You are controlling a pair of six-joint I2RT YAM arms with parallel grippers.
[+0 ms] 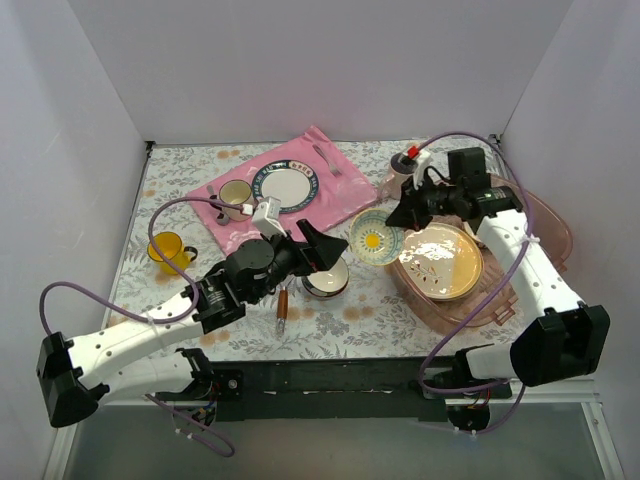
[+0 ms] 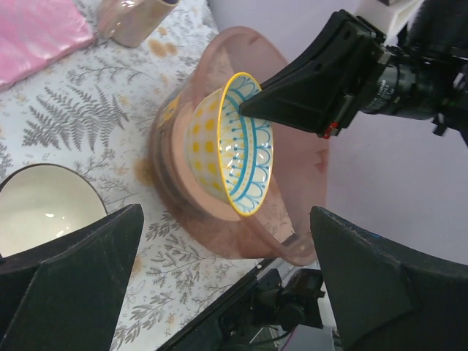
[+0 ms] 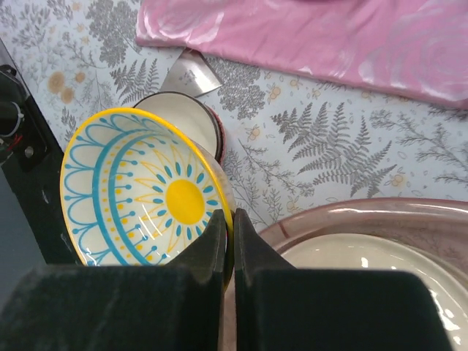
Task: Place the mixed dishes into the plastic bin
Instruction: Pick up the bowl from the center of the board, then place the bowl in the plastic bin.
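Plastic bin [image 1: 553,232], translucent pink-brown, at 3 o'clock on tabletop [image 1: 180,190], containing a cream plate [image 1: 440,262]; yellow-rimmed bowl [image 1: 374,240], blue arcs and yellow centre, at bin's 9 o'clock edge, rim pinched by right tool [image 1: 400,218]; left tool [image 1: 335,248] spread.

R side: bin [image 1: 556,228], w/ plate [image 1: 440,262] in it. At bin's L rim was bowl [image 1: 372,238]; small bowl [image 1: 326,280] just L-front of it. Behind centre lay mat [image 1: 335,195], carrying rimmed plate [image 1: 286,186] + mug [image 1: 236,195]. Far L stood lone mug [image 1: 168,248].
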